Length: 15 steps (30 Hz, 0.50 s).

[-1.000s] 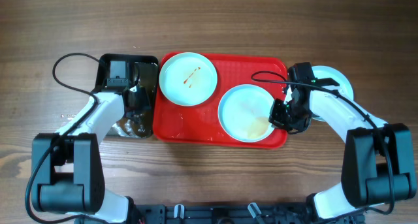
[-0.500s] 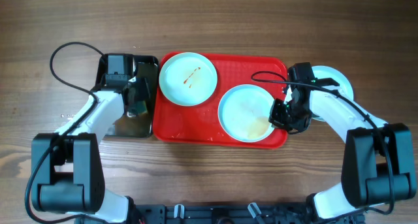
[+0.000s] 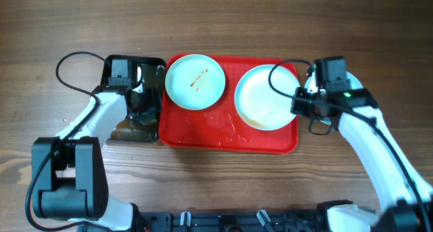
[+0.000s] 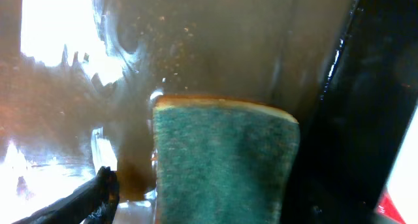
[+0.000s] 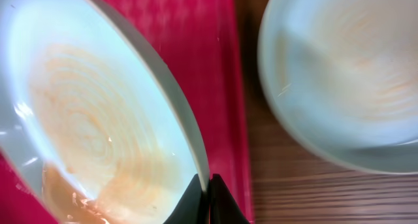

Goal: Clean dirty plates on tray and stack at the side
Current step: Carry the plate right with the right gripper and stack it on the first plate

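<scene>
Overhead is evenly lit and sharp. White glare blows out the wet black tray (image 4: pixel 215 54). The sponge (image 4: pixel 225 162) and dirty plate (image 5: pixel 98 119) blur close-up.

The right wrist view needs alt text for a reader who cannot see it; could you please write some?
The right gripper pinches the rim of the smeared plate, pale with orange-brown residue, over the red tray. A second plate rests to the right on the wooden table.

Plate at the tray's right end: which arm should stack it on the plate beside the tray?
Right. The right gripper pinches the smeared plate by its rim, and the side plate lies beside it. The left gripper is letting go of the sponge in the black tray.
</scene>
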Motion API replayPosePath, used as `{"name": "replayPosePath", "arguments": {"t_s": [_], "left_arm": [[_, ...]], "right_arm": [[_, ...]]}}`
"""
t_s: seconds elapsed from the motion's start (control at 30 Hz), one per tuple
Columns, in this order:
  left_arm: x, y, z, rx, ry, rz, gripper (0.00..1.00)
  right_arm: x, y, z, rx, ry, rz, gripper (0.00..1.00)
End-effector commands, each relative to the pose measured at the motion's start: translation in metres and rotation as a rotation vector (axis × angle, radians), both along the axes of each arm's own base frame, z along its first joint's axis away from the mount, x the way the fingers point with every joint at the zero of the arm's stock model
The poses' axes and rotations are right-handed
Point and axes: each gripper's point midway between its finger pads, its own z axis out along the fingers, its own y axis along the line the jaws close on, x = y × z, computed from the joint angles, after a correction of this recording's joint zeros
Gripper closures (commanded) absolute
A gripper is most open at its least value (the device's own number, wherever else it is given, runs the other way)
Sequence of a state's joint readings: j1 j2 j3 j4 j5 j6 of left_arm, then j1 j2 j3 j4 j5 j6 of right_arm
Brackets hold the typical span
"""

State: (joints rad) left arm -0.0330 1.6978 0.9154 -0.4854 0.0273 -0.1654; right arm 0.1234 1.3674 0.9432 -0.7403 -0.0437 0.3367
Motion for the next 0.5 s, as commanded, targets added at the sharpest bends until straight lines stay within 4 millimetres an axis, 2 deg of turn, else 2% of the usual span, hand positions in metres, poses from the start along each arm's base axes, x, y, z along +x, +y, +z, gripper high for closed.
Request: {"name": "replayPosePath", "arguments": {"t_s": [0.0,0.03,0.07,0.17,0.27,0.47], "left_arm": [[-0.004,-0.011,-0.004,-0.044,0.018,-0.022,0.12],[-0.004,-0.011,-0.004,-0.044,0.018,-0.022,0.11],[-0.004,-0.011,-0.004,-0.044,0.018,-0.022,0.05],[-0.003,-0.011,-0.004,-0.045,0.014,-0.022,0.02],[-0.003,-0.011,-0.004,-0.045,0.014,-0.022,0.00],[-0.003,-0.011,-0.004,-0.045,0.014,-0.023,0.00]], "right_arm": [[0.010,-0.035,0.040,-0.223,-0.146,0.012,0.96],[0.009,-0.042,0.044,-0.267,-0.156,0.009,0.96],[0.009,-0.049,0.046,-0.321,-0.159,0.005,0.96],[0.010,-0.052,0.053,-0.436,-0.181,0.010,0.96],[0.012,-0.041,0.074,-0.647,-0.254,0.042,0.96],[0.011,0.003,0.126,-0.965,-0.464,0.128,0.96]]}}
